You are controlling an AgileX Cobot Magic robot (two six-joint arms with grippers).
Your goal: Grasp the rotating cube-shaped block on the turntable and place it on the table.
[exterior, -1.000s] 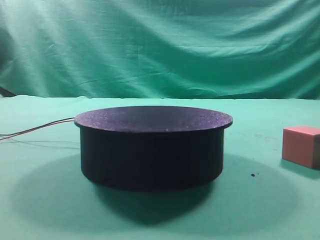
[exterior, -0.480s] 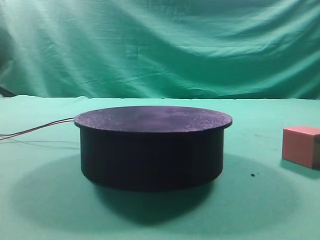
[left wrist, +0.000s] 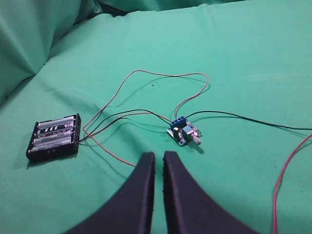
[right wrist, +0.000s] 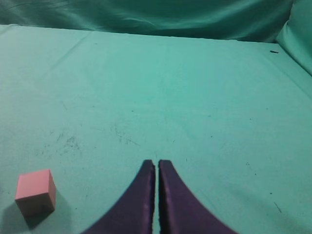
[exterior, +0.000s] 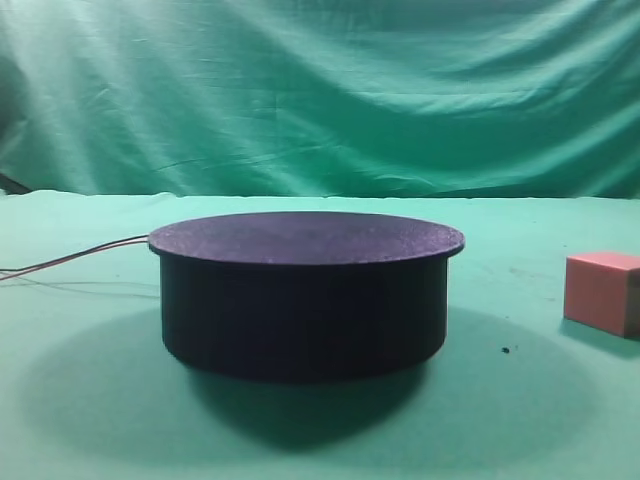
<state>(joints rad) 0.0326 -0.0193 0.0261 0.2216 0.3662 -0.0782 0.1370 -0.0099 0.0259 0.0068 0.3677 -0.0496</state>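
The pinkish-salmon cube-shaped block rests on the green table at the far right of the exterior view, apart from the black turntable, whose top is bare. The block also shows in the right wrist view, low at the left on the cloth. My right gripper is shut and empty, to the right of the block. My left gripper is shut and empty, above the cloth near the wires. Neither gripper shows in the exterior view.
In the left wrist view a black battery holder lies at the left, a small blue circuit board sits ahead of the gripper, and thin red and black wires loop across the cloth. Wires trail left from the turntable.
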